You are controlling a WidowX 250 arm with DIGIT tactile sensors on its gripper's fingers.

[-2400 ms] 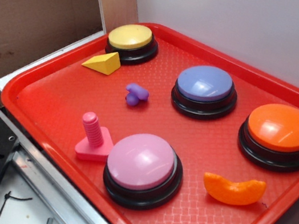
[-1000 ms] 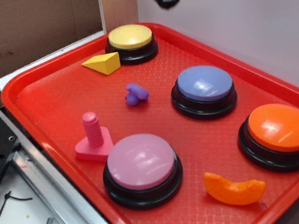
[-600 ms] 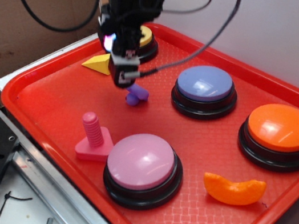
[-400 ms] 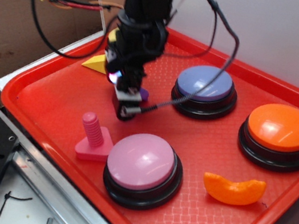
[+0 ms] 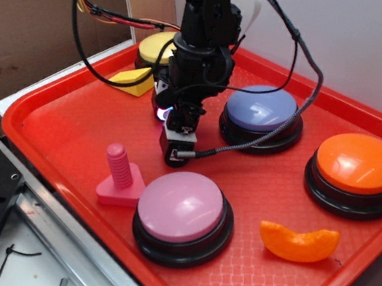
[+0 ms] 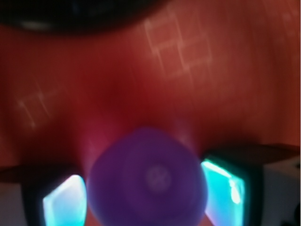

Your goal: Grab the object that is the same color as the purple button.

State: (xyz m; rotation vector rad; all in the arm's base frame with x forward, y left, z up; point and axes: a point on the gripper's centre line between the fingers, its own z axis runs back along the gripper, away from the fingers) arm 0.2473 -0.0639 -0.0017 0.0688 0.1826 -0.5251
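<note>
Four round dome buttons on black bases sit on the red textured plastic tray (image 5: 72, 103): a yellow one (image 5: 156, 48) at the far corner, the bluish-purple dome button (image 5: 261, 112) in the middle, an orange one (image 5: 357, 169) to its right and a pink one (image 5: 180, 211) nearest the camera. The black claw (image 5: 178, 130) is down at the tray floor just left of the bluish-purple button, cables trailing up behind it. In the blurred wrist view the small purple lumpy plastic toy (image 6: 146, 183) fills the gap between the two glowing cyan finger pads (image 6: 65, 203), one on each side and close against it. Whether the pads actually press it, I cannot tell. A yellow plastic wedge (image 5: 134, 80), a pink plastic bolt on a triangular base (image 5: 120, 175) and an orange curved slice (image 5: 298, 242) also lie on the tray.
</note>
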